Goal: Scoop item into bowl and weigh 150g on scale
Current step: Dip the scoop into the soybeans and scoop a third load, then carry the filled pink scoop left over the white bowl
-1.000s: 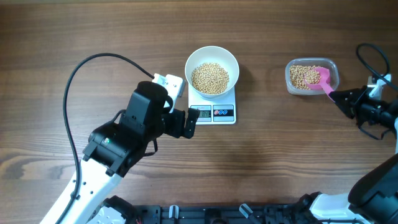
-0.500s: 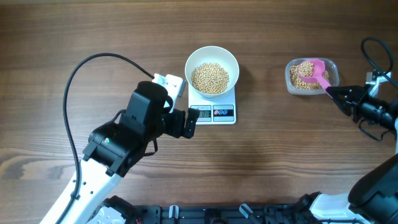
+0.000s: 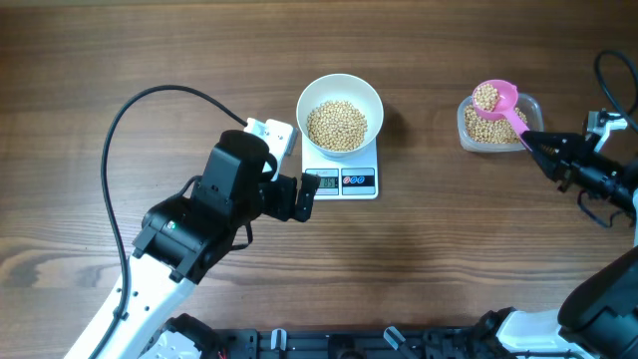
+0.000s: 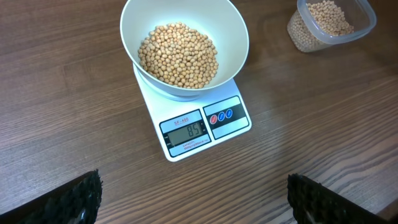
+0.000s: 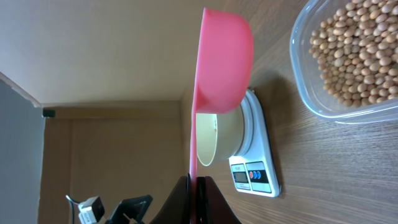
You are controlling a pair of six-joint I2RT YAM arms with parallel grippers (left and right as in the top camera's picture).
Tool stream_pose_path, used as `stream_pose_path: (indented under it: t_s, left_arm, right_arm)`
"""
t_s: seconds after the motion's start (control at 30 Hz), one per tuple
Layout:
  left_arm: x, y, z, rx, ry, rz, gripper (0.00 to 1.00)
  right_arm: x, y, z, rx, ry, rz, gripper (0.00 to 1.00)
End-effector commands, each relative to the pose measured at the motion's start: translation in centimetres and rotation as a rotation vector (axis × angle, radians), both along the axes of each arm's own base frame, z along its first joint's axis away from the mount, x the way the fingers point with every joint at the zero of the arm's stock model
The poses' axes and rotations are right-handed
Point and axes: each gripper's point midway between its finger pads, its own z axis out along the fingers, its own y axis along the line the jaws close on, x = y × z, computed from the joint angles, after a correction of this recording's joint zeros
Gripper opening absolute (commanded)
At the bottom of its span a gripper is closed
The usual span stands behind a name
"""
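Note:
The white bowl [image 3: 371,95] stands on the scale [image 3: 342,181] and holds a heap of tan beans [image 3: 336,125]. My left gripper [image 3: 299,196] hovers open just left of the scale's display, with nothing between its fingers [image 4: 81,196]. The left wrist view looks down on the bowl [image 4: 134,25] and the scale [image 4: 199,127]. My right gripper [image 3: 538,145] is shut on the handle of a pink scoop [image 3: 491,97]. The scoop is loaded with beans and hangs over the clear tub's far edge. From the right wrist, the scoop [image 5: 224,62] is seen edge-on.
The clear plastic tub [image 3: 536,112] of beans sits at the right, also seen as the tub [image 5: 311,93] in the right wrist view. A black cable [image 3: 150,100] loops over the table left of the left arm. Bare wood lies between scale and tub.
My right gripper has lifted the pink scoop out of the tub's beans, now filled, and raised it toward the tub's far-left rim. The left arm has not moved.

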Motion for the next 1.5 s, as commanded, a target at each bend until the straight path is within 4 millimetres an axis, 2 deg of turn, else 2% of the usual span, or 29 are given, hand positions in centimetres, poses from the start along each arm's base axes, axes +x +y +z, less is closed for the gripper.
stream_pose_path:
  t_s: [0.0,0.13,0.37,0.43,0.53,0.6,0.73,0.9,1.1,1.23,1.37,1.47]
  left_arm:
    - [0.1,-0.1,0.2,-0.015,0.005,0.003,1.0]
    - [0.1,-0.1,0.2,-0.014,0.004,0.002,1.0]
    - [0.1,-0.1,0.2,-0.014,0.004,0.002,1.0]
    - [0.1,-0.1,0.2,-0.014,0.005,0.002,1.0]
    - [0.1,-0.1,0.2,-0.015,0.005,0.003,1.0]
    - [0.1,-0.1,0.2,-0.015,0.005,0.003,1.0]
    - [0.1,-0.1,0.2,-0.014,0.004,0.002,1.0]
    - [0.1,-0.1,0.2,-0.014,0.004,0.002,1.0]
    - [0.1,-0.1,0.2,-0.014,0.004,0.002,1.0]
    - [0.1,-0.1,0.2,-0.014,0.005,0.002,1.0]
    - [0.1,-0.1,0.2,-0.015,0.005,0.003,1.0]
    - [0.1,-0.1,0.2,-0.015,0.005,0.003,1.0]
  right_arm:
    - [0.0,0.3,0.4,0.049,-0.036,0.01,0.04]
    - [0.0,0.8,0.4,0.049,-0.036,0.024,0.04]
    - [0.3,3.6,0.4,0.049,-0.036,0.11,0.04]
    - [0.4,5.2,0.8,0.068,-0.044,0.159,0.04]
    - [0.4,8.6,2.7,0.15,-0.12,0.267,0.05]
    - [0.4,10.4,3.1,0.162,-0.141,0.325,0.04]
    - [0.3,14.5,3.0,0.158,-0.129,0.453,0.04]
    - [1.3,18.7,1.2,0.023,-0.096,0.537,0.04]
    - [4.3,21.0,1.7,-0.092,-0.202,0.52,0.04]
    - [5.4,22.0,0.8,-0.221,-0.276,0.505,0.05]
    - [5.4,22.3,0.6,-0.266,-0.322,0.518,0.04]
    - [6.1,21.6,-0.4,-0.367,-0.357,0.5,0.05]
